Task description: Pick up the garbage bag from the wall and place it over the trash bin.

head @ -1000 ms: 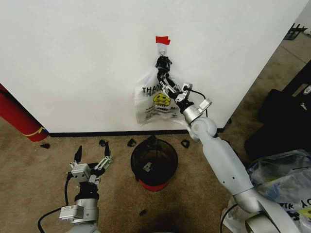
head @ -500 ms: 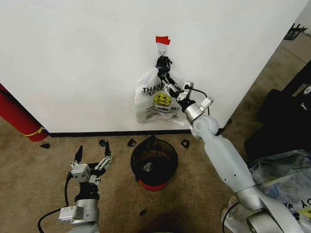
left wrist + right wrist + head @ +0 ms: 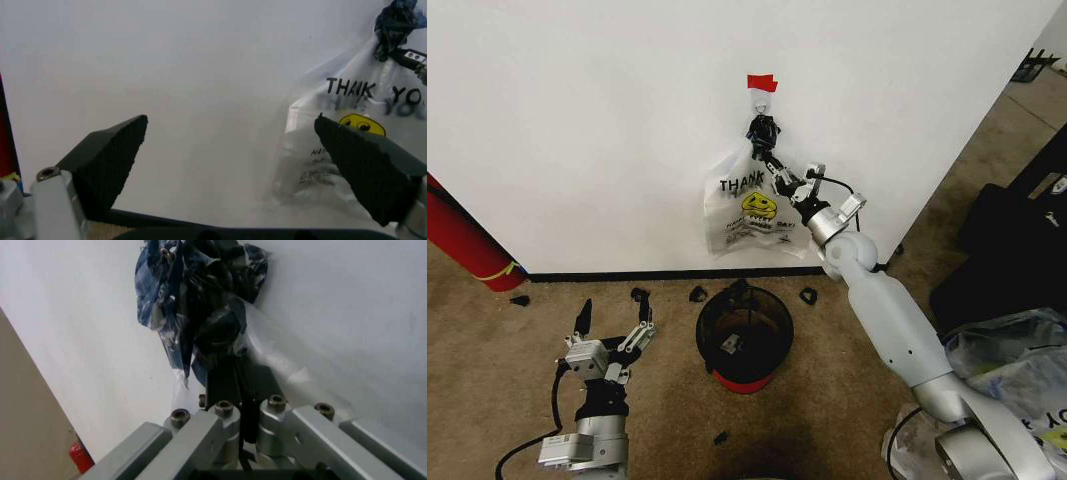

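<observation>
**Right claw on bag at hook**

Right claw (image 3: 765, 150) was clamped on bag (image 3: 752, 205), hanging on wall (image 3: 577, 120) above bin (image 3: 744, 335). Left claw (image 3: 611, 322), fingers apart, idled well above floor. Risk: thin plastic could tear or snag on hook w/ angled pull. Vs earlier: right arm had risen slightly; left claw shifted.

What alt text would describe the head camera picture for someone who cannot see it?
The right gripper is shut on the dark bunched top of a whitish plastic bag hanging on the white wall. Below stands a black wire-mesh trash bin; the left gripper waits open well above the floor.
</observation>
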`<state>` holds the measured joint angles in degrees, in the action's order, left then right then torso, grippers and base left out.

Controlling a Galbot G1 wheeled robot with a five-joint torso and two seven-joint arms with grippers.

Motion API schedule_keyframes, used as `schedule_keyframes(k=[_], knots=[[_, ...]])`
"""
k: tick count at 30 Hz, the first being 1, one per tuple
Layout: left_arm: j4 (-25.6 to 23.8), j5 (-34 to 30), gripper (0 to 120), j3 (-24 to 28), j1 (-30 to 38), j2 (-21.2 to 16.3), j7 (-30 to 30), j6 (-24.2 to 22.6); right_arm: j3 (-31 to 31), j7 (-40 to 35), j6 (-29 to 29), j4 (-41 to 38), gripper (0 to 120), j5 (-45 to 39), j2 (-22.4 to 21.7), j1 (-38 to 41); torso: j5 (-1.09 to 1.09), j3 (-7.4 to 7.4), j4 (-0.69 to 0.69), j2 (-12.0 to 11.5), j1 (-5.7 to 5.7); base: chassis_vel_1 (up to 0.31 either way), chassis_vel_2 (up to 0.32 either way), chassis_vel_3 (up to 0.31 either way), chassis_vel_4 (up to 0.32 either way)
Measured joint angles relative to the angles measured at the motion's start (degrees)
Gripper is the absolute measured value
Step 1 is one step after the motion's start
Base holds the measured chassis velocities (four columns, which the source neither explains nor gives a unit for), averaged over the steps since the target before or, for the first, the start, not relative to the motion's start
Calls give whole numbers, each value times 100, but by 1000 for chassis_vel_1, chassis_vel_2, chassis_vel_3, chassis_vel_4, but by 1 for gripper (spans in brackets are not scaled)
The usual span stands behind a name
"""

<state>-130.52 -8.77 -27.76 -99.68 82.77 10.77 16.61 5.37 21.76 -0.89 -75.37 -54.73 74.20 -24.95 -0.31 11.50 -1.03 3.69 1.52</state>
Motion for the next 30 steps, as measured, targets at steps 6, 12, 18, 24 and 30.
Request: schedule_keyframes(k=[6,12,18,24,30], knots=[[8,0,99,19,9,26,-1,2,-7,-4,-11,-27,0,0,-57,-32,0,0,0,0,0,0,0,0,0],[52,-1,99,32,29,23,3,3,28,-52,-173,-242,0,55,-155,-313,0,0,0,0,0,0,0,0,0],[64,-1,99,62,48,24,6,-11,65,-66,-190,-719,0,60,-342,-684,1,0,0,0,0,0,0,0,0],[83,-1,99,74,88,-1,13,-32,155,-64,-191,-1080,0,104,-464,-1009,1,0,0,0,0,0,0,0,0],[87,-1,99,92,89,-5,15,-38,293,14,-236,-1487,0,276,-578,-1475,0,-1,-1,0,0,0,0,0,0]])
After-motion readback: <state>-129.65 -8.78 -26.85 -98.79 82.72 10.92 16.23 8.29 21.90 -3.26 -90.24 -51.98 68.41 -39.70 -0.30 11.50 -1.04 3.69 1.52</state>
